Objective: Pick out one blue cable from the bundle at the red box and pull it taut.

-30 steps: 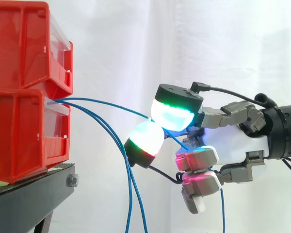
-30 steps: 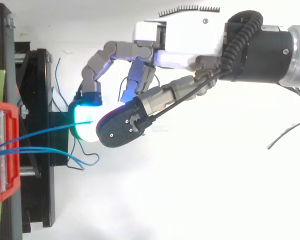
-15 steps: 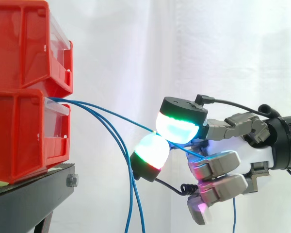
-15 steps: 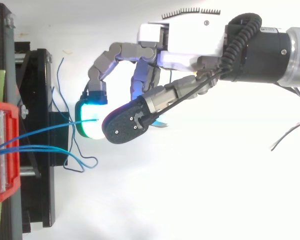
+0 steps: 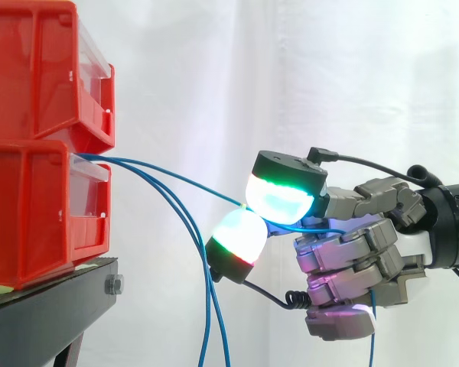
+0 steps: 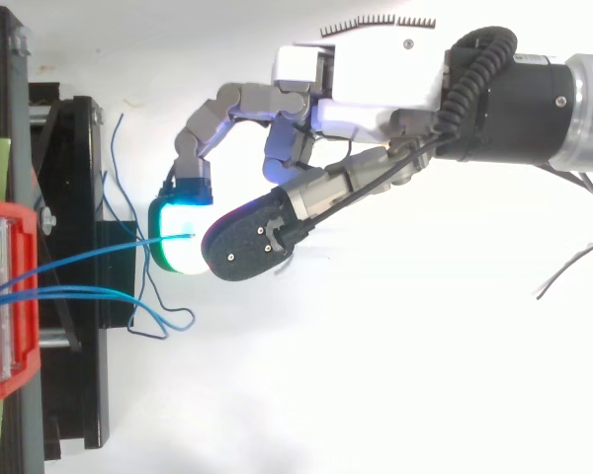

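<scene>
The red bins (image 5: 38,153) are stacked at the left edge. The hand (image 5: 382,260) is seen at the right. One blue cable (image 5: 176,178), led out of the lower bin, is pinched between glowing pads (image 5: 237,237) in the middle (the other fingers (image 5: 340,287) are curled in). The cable could be lost if it is pulled hard, because so little is held.

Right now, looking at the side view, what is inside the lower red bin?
Blue cables run out of the front of the lower red bin. Their ends and anything else inside are hidden by its red wall.
</scene>
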